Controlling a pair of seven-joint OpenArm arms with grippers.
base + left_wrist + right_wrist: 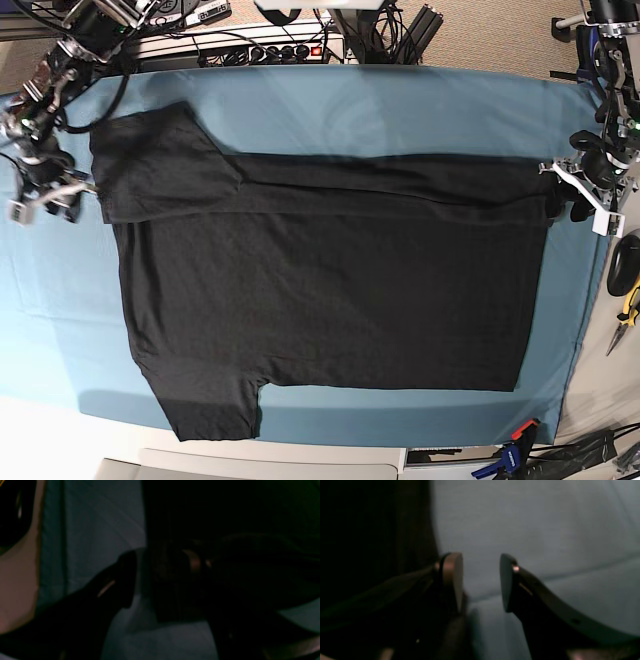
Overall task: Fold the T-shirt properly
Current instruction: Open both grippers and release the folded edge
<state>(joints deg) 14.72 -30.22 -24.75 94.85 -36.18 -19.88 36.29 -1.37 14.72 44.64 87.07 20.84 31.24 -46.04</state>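
- Lying flat on the teal cloth that covers the bench, the T-shirt shows its plain black side, spread wide across the middle of the base view.
- At the near edge of that view, one short sleeve sticks out towards the camera, close to the cloth's front border.
- Farther back, a long strip of the shirt's upper edge is folded over onto the body, making a straight band from one side to the other.
- The other sleeve lies folded inward at the far corner on the base view's left.
- Beside that sleeve sits the right tool; in its wrist view the jaws stand clearly apart with only teal cloth between them, holding nothing, the shirt's dark edge just beside one finger.
- At the opposite side, the left tool rests at the shirt's hem corner; its wrist view is very dark, yet the jaws look parted, with black fabric next to them and no grip that I can make out.
- Beyond the cloth, cables and power strips crowd the back of the bench.
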